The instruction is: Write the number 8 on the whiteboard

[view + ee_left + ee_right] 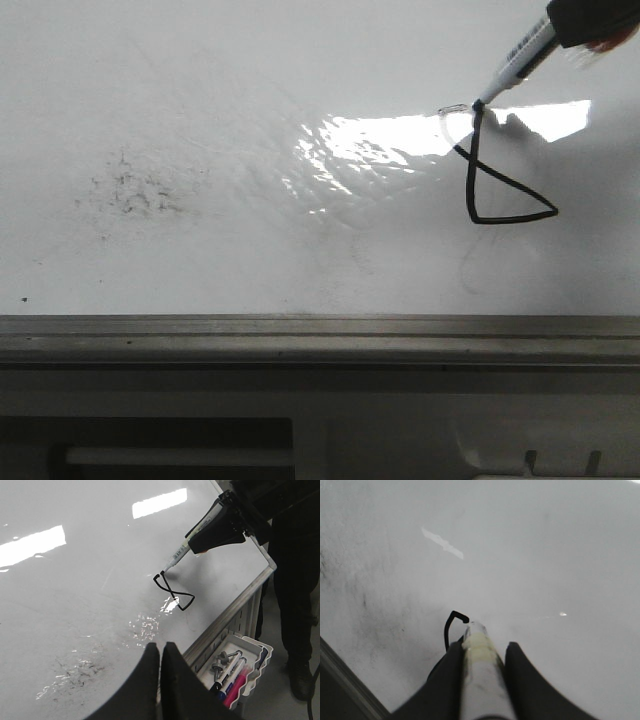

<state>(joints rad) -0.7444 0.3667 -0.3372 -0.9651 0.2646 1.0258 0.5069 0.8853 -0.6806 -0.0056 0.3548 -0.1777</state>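
The whiteboard (200,100) fills the front view, glossy white with glare. A thin black drawn figure (505,185), the number 8 in part, shows a triangular lower loop and a line rising to the marker tip; it also shows in the left wrist view (175,592) and partly in the right wrist view (451,627). My right gripper (483,647) is shut on a white marker (515,62), whose tip touches the board at the top of the line. My left gripper (160,647) is shut and empty, above the board's near part.
A grey metal rail (320,340) borders the board. A smudgy patch of black specks (130,190) lies at the left. A white tray (240,667) with spare markers hangs off the rail. A person in dark clothes (295,580) stands beside the board.
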